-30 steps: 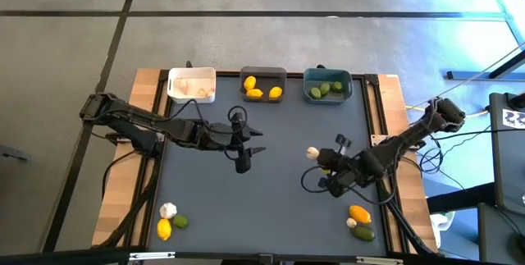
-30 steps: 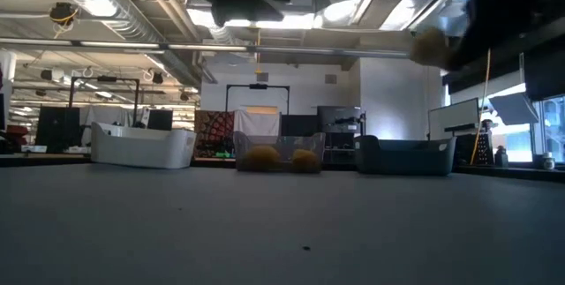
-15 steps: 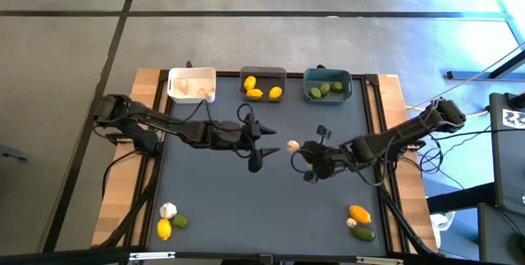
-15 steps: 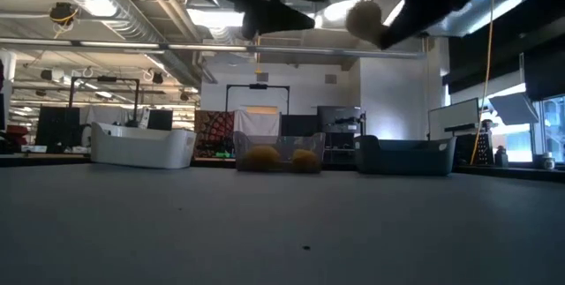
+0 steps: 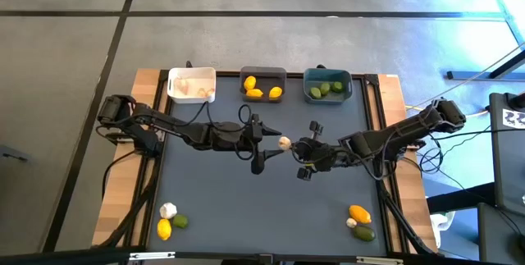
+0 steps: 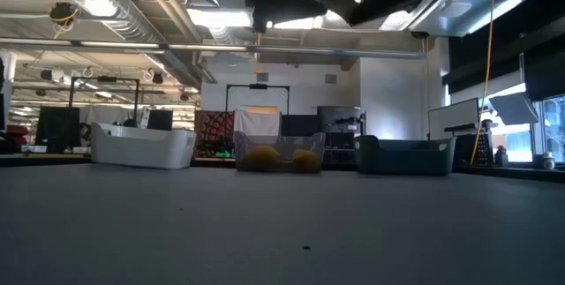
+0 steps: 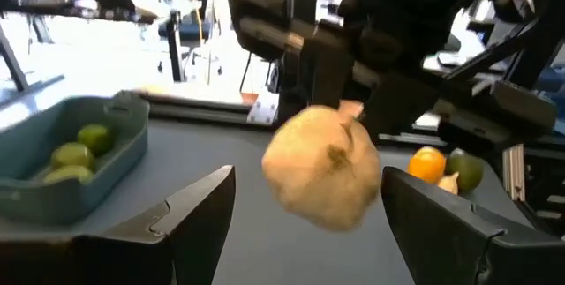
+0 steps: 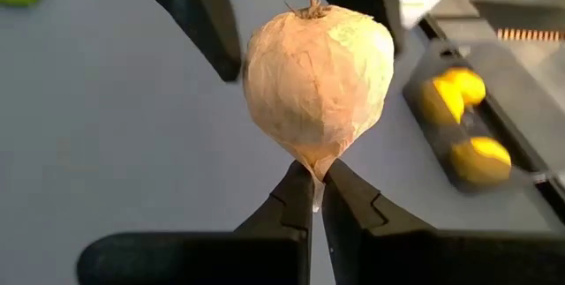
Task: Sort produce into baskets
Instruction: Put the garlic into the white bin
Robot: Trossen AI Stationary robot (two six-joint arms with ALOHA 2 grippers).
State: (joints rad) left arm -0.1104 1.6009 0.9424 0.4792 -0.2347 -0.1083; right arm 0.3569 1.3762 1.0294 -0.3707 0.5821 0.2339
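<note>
A whitish garlic bulb (image 5: 285, 143) hangs above the middle of the table. My right gripper (image 8: 316, 184) is shut on it and reaches in from the table's right (image 5: 294, 145). My left gripper (image 5: 269, 147) is open, coming from the left. Its two fingers (image 7: 201, 204) stand on either side of the bulb (image 7: 323, 179); I see no touch. At the far edge stand the white bin (image 5: 191, 85) with garlic, the dark grey bin (image 5: 262, 85) with lemons and the teal bin (image 5: 326, 85) with limes. My right gripper pinches the garlic's thin pointed end (image 8: 314, 167) between its two fingertips (image 8: 296, 190). The fingers slant downward and come from the table's right side. The bulb sticks out beyond the fingertips, its rooty end (image 8: 311, 7) pointing away, lifted clear of the table.
A garlic, a lime and a lemon (image 5: 170, 218) lie near the front left corner. A lemon, a garlic and a lime (image 5: 359, 221) lie near the front right corner. The dark mat between the bins and these groups is bare (image 5: 246, 199).
My right gripper has carried the garlic toward the table's left, up to my left gripper, keeping it clear of the table. My left gripper has gone a little toward the table's right, staying open, so that its fingers now flank the bulb.
</note>
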